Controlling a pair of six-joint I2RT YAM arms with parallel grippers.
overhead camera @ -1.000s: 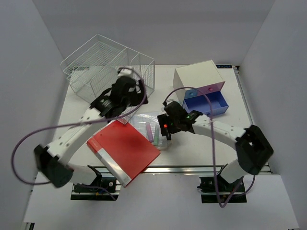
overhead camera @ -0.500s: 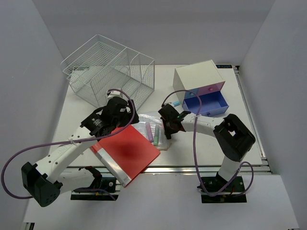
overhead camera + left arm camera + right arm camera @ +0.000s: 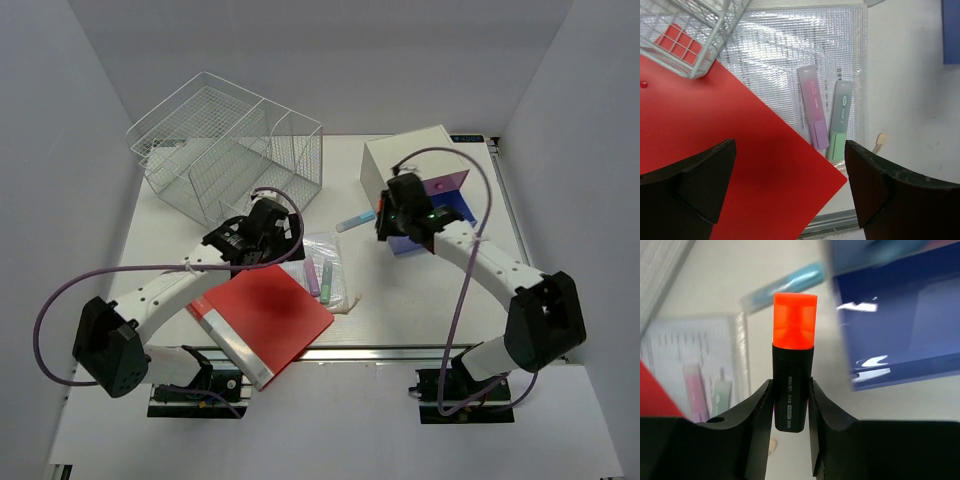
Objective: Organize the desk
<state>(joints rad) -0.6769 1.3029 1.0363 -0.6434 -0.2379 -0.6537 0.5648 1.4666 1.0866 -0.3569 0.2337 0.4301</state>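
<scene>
Item, right pincer point(image 3: 792, 390): closed on an orange-capped highlighter point(image 3: 794, 340), gripped by its black barrel, cap pointing away from my wrist. Item, left pincer point(image 3: 790, 182): fingers spread wide, holding nothing, hovering above the red folder point(image 3: 715, 150) and the mesh pouch point(image 3: 790, 60), on which lie a pink highlighter point(image 3: 813, 115) and a green one point(image 3: 840, 120). Item, the desk point(image 3: 430, 290): white top under everything, with the wire basket point(image 3: 220, 140) at far left and the drawer box point(image 3: 405, 160) at far right, its blue drawer point(image 3: 890, 330) pulled open. Step in hand, as I judge it: stow the orange highlighter in that drawer. To do it well, I carry the barrel fully over the drawer's floor, past its near wall. I lower it before letting go so it does not bounce out. I steer clear of the light-blue pen point(image 3: 355, 221) lying just beside the box.
</scene>
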